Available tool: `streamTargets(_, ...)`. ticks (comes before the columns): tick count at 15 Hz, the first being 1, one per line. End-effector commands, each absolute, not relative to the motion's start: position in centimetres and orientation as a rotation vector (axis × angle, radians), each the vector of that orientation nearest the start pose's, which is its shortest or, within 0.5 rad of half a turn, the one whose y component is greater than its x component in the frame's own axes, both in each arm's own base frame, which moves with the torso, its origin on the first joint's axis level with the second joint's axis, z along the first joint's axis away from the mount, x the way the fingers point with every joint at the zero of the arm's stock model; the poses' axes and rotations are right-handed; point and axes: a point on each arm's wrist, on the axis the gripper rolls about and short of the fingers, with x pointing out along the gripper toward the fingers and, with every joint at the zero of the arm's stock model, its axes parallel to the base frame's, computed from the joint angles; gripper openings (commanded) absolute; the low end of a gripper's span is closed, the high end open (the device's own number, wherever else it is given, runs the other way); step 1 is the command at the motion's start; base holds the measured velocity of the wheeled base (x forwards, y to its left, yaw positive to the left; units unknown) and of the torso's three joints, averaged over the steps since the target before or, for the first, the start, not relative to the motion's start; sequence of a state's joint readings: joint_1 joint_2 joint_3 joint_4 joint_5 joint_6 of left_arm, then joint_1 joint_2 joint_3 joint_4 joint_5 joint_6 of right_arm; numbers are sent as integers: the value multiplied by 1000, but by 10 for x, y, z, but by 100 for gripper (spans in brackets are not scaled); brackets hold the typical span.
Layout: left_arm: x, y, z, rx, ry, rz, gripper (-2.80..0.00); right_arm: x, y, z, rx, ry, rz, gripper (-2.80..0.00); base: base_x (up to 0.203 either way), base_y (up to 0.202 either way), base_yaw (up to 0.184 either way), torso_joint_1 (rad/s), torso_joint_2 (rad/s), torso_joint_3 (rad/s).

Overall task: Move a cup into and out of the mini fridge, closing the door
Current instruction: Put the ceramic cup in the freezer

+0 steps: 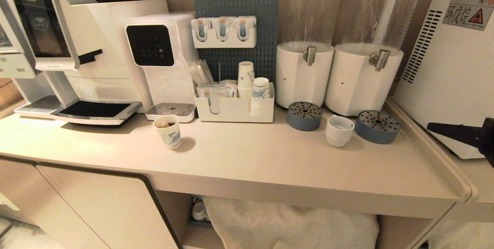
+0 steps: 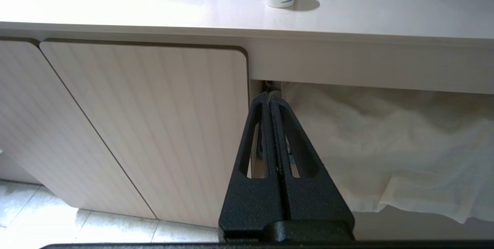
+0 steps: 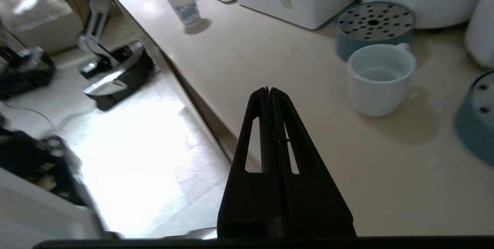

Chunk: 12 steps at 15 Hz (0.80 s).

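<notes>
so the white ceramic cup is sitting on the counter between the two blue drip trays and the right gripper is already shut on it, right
Not quite. The cup does sit on the counter between the two blue drip trays, but the right gripper is shut on nothing; the right wrist view shows its fingers pressed together, apart from the cup.

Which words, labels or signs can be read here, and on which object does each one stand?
Large Chinese characters on the mini fridge sticker: blurred, not surely readable.
Yellow warning triangle on that sticker: a symbol, no words.
Small print above it: too small to read.
Blue print on the paper cup: a pattern, no text.
</notes>
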<state>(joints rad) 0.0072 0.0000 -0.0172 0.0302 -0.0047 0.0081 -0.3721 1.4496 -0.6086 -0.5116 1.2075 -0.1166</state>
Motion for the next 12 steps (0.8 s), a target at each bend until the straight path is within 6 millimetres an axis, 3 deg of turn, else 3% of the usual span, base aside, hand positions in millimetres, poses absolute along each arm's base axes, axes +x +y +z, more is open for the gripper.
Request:
streamTargets(1,-23,0,76,10,12,3,-280,232,-69,158,136,240,825,-280,0,0,0,0,0,0)
streamTargets(7,-23,0,75,17,3,0,-280,292,-82,79,-3,250,768,-280,0,0,0,0,0,0)
streamTargets(12,-23,0,75,19,3,-2,-280,326,-49,61,-154,198,766,-280,0,0,0,0,0,0)
